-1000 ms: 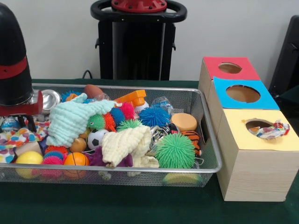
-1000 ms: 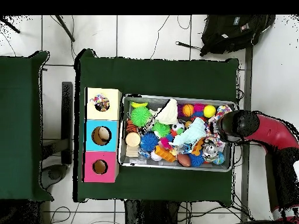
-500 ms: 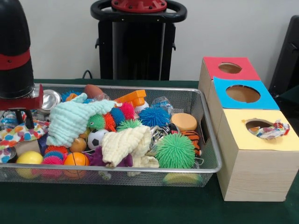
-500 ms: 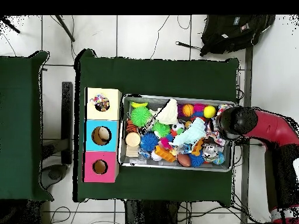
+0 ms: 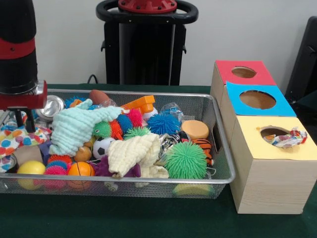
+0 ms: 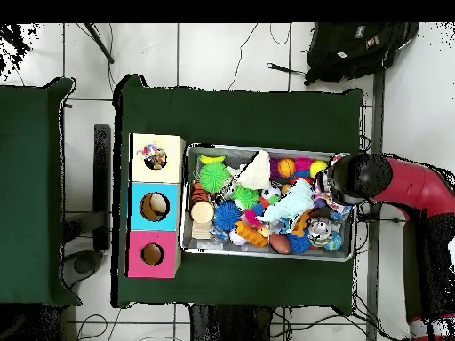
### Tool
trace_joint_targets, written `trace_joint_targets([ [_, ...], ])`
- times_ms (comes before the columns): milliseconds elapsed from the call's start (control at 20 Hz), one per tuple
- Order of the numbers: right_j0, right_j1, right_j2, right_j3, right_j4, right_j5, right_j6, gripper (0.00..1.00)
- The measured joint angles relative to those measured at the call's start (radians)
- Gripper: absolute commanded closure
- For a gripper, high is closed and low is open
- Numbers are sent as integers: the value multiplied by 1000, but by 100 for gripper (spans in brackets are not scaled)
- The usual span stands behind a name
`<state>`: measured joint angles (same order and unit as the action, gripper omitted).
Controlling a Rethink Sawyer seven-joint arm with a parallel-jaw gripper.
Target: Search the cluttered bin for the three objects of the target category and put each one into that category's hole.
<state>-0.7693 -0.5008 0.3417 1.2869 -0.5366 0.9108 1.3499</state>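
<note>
At the left edge of the front view we see the red and black arm (image 5: 17, 49) hanging over the left end of the wire bin (image 5: 218, 148). Its gripper (image 5: 22, 121) reaches down to a colourful dotted cloth (image 5: 20, 136) lying at that end of the bin; two dark fingers (image 5: 30, 121) show above the cloth, but we cannot tell whether they are spread, pressed together or pinching the fabric.

The bin sits on the green table (image 5: 124, 218) and is packed with clutter. A pale green cloth (image 5: 74, 126) lies left of centre, and a cream cloth (image 5: 133, 153) lies in front near the middle. Beside the cream cloth is a big green spiky ball (image 5: 185, 159), with a blue spiky ball (image 5: 163, 123) behind it. A small soccer ball (image 5: 101, 147) and an orange ball (image 5: 79, 169) lie toward the lower left.

To the right of the bin stand three wooden boxes with holes in their tops: the red box (image 5: 242, 72) farthest up, the blue box (image 5: 257, 99) in the middle, the yellow box (image 5: 275, 144) lowest. A patterned cloth (image 5: 287, 138) sticks out of the yellow box's hole.

In the overhead view the arm (image 6: 391, 182) covers the bin's right end.
</note>
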Motion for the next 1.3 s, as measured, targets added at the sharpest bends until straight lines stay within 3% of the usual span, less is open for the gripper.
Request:
trace_joint_targets([
  [400, 19, -29, -18, 0, 33, 29, 0, 100],
  [450, 21, -30, -21, 0, 37, 34, 0, 0],
  [1300, 84, -36, -93, -2, 103, 45, 0, 0],
])
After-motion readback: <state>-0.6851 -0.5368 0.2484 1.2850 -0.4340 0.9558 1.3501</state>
